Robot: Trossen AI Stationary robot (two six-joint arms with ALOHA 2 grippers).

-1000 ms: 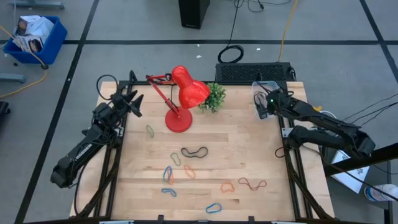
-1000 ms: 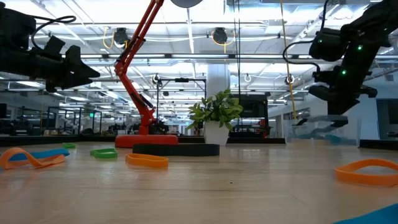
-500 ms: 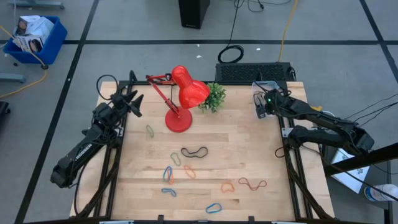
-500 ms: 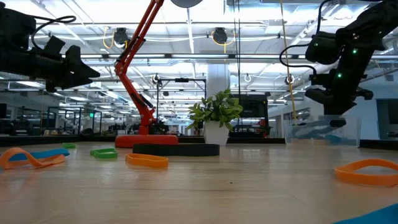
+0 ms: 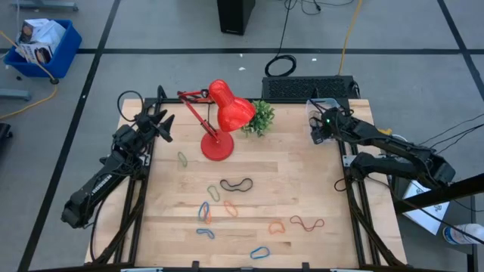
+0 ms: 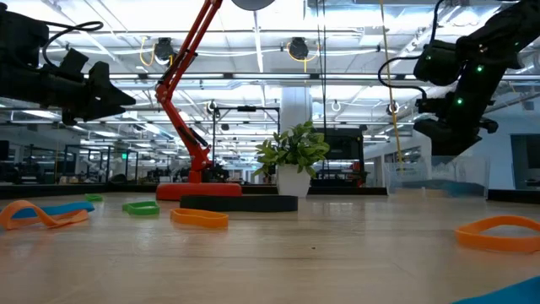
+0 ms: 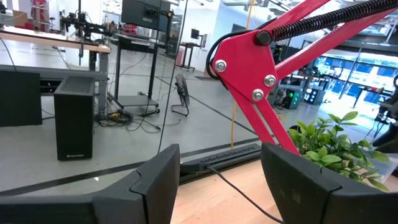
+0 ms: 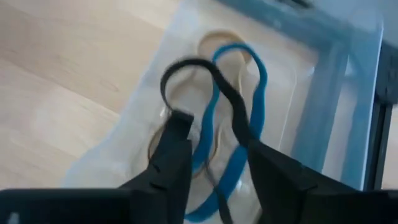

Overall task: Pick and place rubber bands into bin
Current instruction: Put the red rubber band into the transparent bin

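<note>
The bin (image 5: 324,104), a small clear tub, stands at the table's far right corner, and in the low view the bin (image 6: 439,176) is on the right. My right gripper (image 8: 214,146) hovers open just above it, pointing slantwise down. A black rubber band (image 8: 208,74) loops across its fingertips over a blue rubber band (image 8: 249,93) on the bin's floor. Several more rubber bands lie on the table, among them a black one (image 5: 237,183), a green one (image 5: 182,159) and an orange one (image 5: 276,226). My left gripper (image 7: 221,168) waits open at the far left. My right gripper has the black band's loop lying against both fingertips (image 8: 177,124), but the picture is blurred. I cannot tell whether the band still touches them or is dropping free into the bin.
A red desk lamp (image 5: 219,121) and a small potted plant (image 5: 261,117) stand at the table's far middle. Blue bands (image 5: 204,211) and a dark red one (image 5: 306,223) lie toward the near edge. A blue crate (image 5: 41,45) sits on the floor beyond the table.
My right gripper has stayed above the bin and has rolled and tipped a little.
</note>
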